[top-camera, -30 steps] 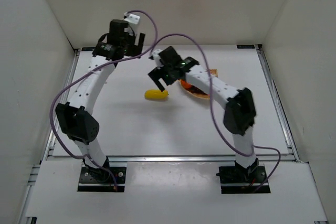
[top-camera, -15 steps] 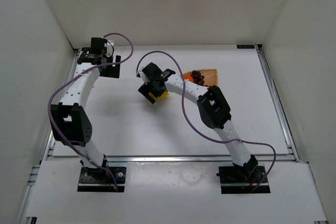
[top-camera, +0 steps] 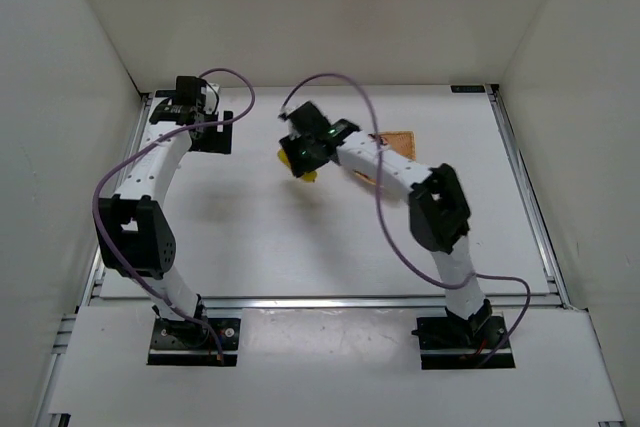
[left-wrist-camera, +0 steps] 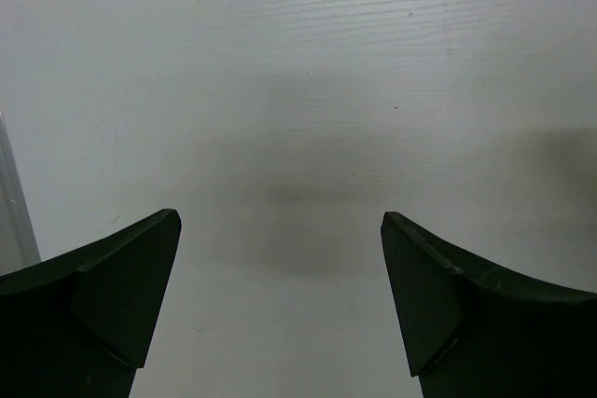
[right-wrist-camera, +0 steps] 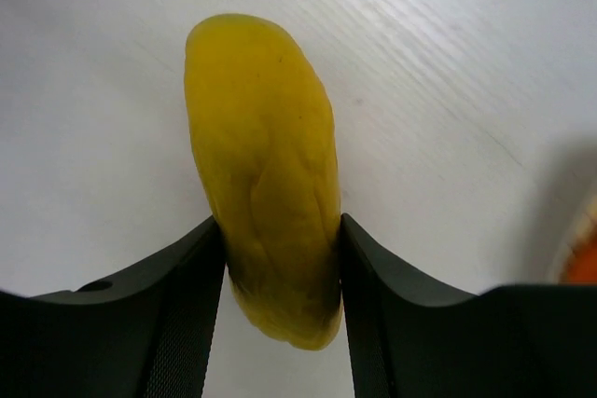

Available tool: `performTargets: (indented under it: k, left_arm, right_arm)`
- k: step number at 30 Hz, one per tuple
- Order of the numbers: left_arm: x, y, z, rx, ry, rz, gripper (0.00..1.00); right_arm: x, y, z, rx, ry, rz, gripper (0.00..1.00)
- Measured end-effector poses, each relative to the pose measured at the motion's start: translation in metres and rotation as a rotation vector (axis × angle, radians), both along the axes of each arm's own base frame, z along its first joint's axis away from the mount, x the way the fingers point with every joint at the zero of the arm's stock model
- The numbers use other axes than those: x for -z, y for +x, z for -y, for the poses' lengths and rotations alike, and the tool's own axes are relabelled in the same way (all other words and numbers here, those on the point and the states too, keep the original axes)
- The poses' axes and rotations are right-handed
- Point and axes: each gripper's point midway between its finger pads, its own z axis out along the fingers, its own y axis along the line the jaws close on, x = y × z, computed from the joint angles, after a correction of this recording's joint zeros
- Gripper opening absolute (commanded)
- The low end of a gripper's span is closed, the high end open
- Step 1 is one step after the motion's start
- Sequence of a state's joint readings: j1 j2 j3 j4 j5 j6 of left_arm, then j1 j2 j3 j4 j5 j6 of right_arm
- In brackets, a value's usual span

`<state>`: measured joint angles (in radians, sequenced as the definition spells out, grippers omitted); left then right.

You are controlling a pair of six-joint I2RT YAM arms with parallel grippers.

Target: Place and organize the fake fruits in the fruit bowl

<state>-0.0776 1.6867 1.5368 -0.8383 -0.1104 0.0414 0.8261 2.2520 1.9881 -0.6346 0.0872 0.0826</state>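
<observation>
Lemon-like yellow fruit (top-camera: 306, 174): from the top it sits pinched in the right claw (top-camera: 300, 160), left of the fruit bowl (top-camera: 400, 137). A second ago it lay loose on the table (top-camera: 250, 237) under spread jaws. Left wrist: the left claw (left-wrist-camera: 280, 230) gapes, released, over the table. Right wrist: fingers (right-wrist-camera: 187, 277) clamp the fruit's middle. Carrying it to the bowl looks like the next step.

Vis.: 1 yel. fruit (right-wrist-camera: 266, 184), 1 wicker bowl (top-camera: 401, 136), 2 arms (top-camera: 150, 172) (top-camera: 400, 168).
</observation>
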Motion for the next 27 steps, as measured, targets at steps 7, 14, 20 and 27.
performTargets:
  k: [7, 14, 20, 27]
  left_arm:
    - [0.017, -0.011, 0.000, -0.007, -0.005, -0.053, 1.00]
    - [0.028, -0.020, -0.002, -0.014, 0.000, -0.091, 1.00]
    - [0.033, -0.024, -0.004, -0.021, 0.010, -0.105, 1.00]
    - [0.034, -0.026, -0.008, -0.031, 0.028, -0.112, 1.00]
  right_arm:
    - [-0.131, 0.065, 0.162, 0.612, 0.397, 0.063, 0.00]
    - [-0.063, 0.102, 0.274, 0.944, 0.362, -0.054, 0.00]
    - [0.012, 0.089, 0.269, 0.943, 0.251, -0.243, 0.27]
    - [0.011, 0.090, 0.277, 0.919, 0.238, -0.250, 0.83]
